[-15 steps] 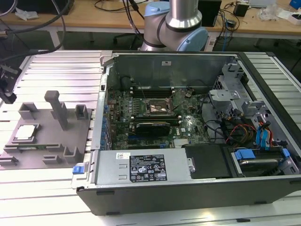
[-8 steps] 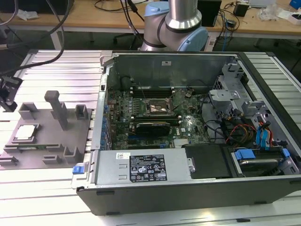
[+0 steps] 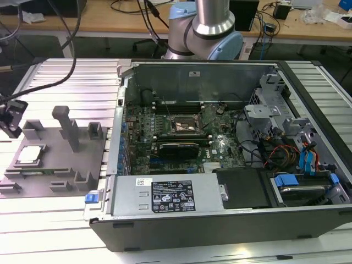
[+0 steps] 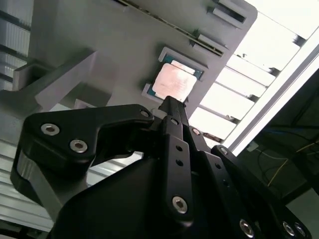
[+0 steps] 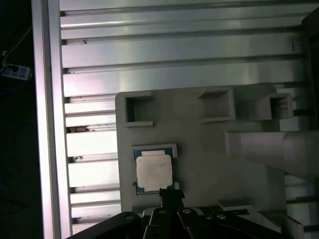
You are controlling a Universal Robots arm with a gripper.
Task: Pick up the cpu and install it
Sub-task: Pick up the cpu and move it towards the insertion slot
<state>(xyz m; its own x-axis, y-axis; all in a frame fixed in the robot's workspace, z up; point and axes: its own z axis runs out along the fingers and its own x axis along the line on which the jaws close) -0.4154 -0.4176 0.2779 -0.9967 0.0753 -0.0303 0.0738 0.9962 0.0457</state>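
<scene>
Currently the tool, pinched narrow and empty, hovers above the grey holder at the exterior view's left, the cpu lying flat just beyond its tip.

In the second wrist view the black gripper ends with its tip just beside one edge of the cpu; whether they touch cannot be told. The cpu lies flat, pale top up, in a shallow square recess of a grey fixture plate, near a raised grey block. The plate rests on a ribbed metal table.
</scene>
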